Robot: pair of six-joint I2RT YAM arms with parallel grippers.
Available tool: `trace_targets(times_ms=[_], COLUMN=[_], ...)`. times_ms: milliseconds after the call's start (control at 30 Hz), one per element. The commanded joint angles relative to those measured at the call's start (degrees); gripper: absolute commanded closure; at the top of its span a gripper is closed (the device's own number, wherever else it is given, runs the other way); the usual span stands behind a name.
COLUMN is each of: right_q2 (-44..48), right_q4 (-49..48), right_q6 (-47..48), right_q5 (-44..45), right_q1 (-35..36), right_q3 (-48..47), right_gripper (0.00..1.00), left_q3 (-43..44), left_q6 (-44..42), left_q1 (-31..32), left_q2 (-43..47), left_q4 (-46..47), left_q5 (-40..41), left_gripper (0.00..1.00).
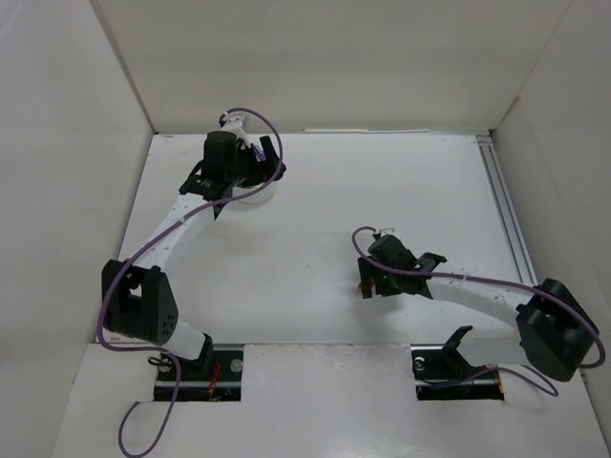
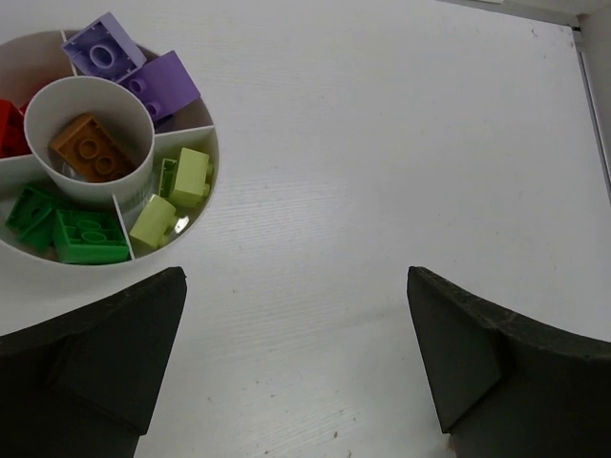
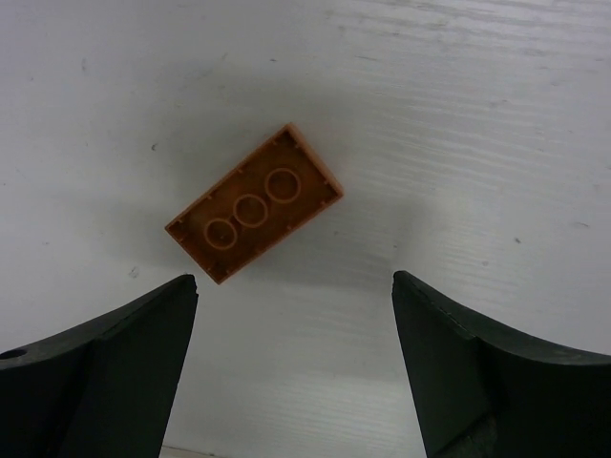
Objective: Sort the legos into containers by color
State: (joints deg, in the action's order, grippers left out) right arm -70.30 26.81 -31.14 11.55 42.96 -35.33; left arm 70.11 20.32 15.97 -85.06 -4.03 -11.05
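The round white divided dish (image 2: 212, 143) sits at the upper left of the left wrist view. It holds two lilac bricks (image 2: 160, 84), pale yellow-green bricks (image 2: 191, 176), green bricks (image 2: 91, 237), a red brick (image 2: 8, 129) at the frame edge, and an orange-brown brick (image 2: 91, 148) in the centre cup. My left gripper (image 2: 296, 279) is open and empty over bare table beside the dish. One orange-brown brick (image 3: 254, 203) lies upside down on the table. My right gripper (image 3: 294, 279) is open just short of it, not touching.
White walls enclose the table on the left, back and right. A metal rail (image 1: 506, 219) runs along the right side. In the top view the left arm (image 1: 181, 224) reaches to the dish (image 1: 256, 195) at the back left, and the right arm (image 1: 468, 286) lies across the front right.
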Motion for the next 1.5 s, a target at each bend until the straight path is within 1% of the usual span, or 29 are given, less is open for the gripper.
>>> trace_targets(times_ms=[0,167,367,400,467,500,633,733,833,867,967,1067,1100,1167,1267,1300,1367,1400,1467], right_q2=[-3.34,-9.84,-15.21,-16.61,-17.76,-17.76,-15.93,-12.25,-9.25,-7.32,-4.94,-4.23,-4.84,-6.50,-8.89,-9.58,-9.59,-8.02,-6.00], right_q4=[-7.63,-15.89,-15.91,-15.91,-15.21,-13.64,-8.72,-6.51,-5.28,-5.27,-9.38,-14.66,-17.64,-18.46,-18.46,-18.46,-18.99,-18.46,-17.93], right_q6=[2.39,5.64,9.07,10.38,10.92,11.70,14.60,16.54,18.04,19.08,21.01,24.00,25.67,27.35,28.67,28.67,28.67,28.67,29.28], right_q5=[-4.86,-8.30,-6.89,-6.89,-6.89,-6.20,-2.86,-1.71,-1.71,-1.71,-3.90,-5.65,-5.66,-5.66,-6.27,-6.28,-6.28,-6.89,-8.29], right_q1=[0.81,0.81,0.81,0.81,0.81,1.42,2.13,2.66,2.66,2.66,2.66,2.66,2.66,2.66,2.66,2.66,2.66,2.66,2.66], right_q3=[-2.72,-3.51,-9.30,-9.93,-10.55,-11.33,-10.82,-7.66,-4.59,-3.70,-0.46,1.31,1.84,1.32,0.09,0.09,0.09,0.09,0.09], right_gripper=[0.13,0.13,0.11,0.15,0.20,0.22,0.22,0.19,0.19,0.21,0.27,0.27,0.26,0.26,0.39,0.46,0.55,0.64,0.68], left_q3=[1.08,0.56,-0.58,-1.19,-1.81,-2.60,-4.63,-5.33,-5.86,-5.86,-6.39,-6.91,-6.91,-6.91,-8.05,-8.06,-8.76,-9.45,-9.99], left_q6=[0.69,0.69,0.69,0.69,0.69,0.69,1.21,1.22,1.22,1.22,1.22,1.22,1.22,1.22,0.51,-0.01,-0.01,-0.01,-0.01], left_q1=[1.17,1.17,1.70,1.70,1.70,1.70,1.70,1.70,1.70,1.70,1.70,1.70,1.70,1.70,1.70,1.70,1.70,1.70,1.70], left_q2=[1.03,2.17,3.32,3.84,4.37,4.98,7.18,7.71,7.71,7.71,7.71,7.71,7.19,7.19,7.19,7.79,8.42,8.94,9.47], left_q4=[1.67,1.66,1.13,1.13,1.13,1.13,2.53,3.15,4.29,4.30,5.00,6.14,6.14,6.14,6.76,7.54,8.16,8.16,8.16], left_q5=[-1.87,-1.26,-0.73,-0.12,0.59,1.20,1.82,0.68,0.68,0.68,0.15,-2.21,-3.01,-5.90,-11.09,-11.97,-13.38,-13.38,-14.08], left_gripper=[0.00,0.00,0.00,0.00,0.00,0.00,0.00,0.00,0.00,0.00,0.00,0.00,0.00,0.00,0.00,0.00,0.00,0.00,0.00])
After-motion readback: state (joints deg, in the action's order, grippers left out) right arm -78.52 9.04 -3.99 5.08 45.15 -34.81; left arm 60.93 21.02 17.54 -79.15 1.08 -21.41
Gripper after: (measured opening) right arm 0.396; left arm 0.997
